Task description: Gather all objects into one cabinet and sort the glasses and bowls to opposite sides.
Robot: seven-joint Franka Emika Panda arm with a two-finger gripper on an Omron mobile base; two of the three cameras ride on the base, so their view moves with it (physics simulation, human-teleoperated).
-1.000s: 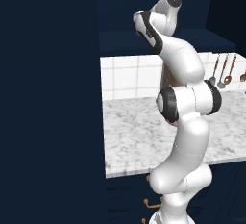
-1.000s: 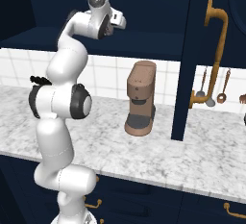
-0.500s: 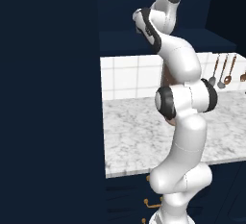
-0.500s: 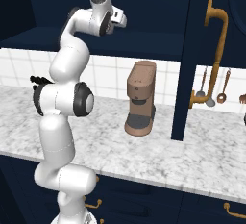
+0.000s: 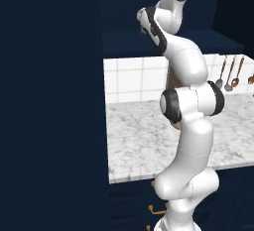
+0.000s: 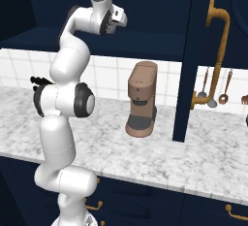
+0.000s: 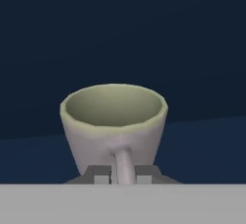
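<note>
Hand view is showing the grey-beige mug (image 7: 114, 124) upright, mouth up, lifted off the dark shelf floor (image 7: 202, 146) of the cabinet. Its handle is facing straight toward the camera, running vertically down the near wall of the mug.

You are holding the gripper (image 7: 124, 174) nearly closed, one finger (image 7: 101, 174) on each side of that handle and pinching it at its lower end. I judge this a grip on the handle, though contact at the pads is not fully visible.

Right base view is showing the hand (image 6: 110, 20) raised high, reaching into the upper cabinet space above the coffee machine (image 6: 141, 99) on the marble counter (image 6: 193, 157).

Assessment of the step: you are lifting the mug for relocation. Confirm the pinch is firm while lifting, since a handle hold lets the mug swing. Continue straight up first, keep the rim level, and move slowly.

The mug's long axis is standing vertical; it is tapering toward the base.
</note>
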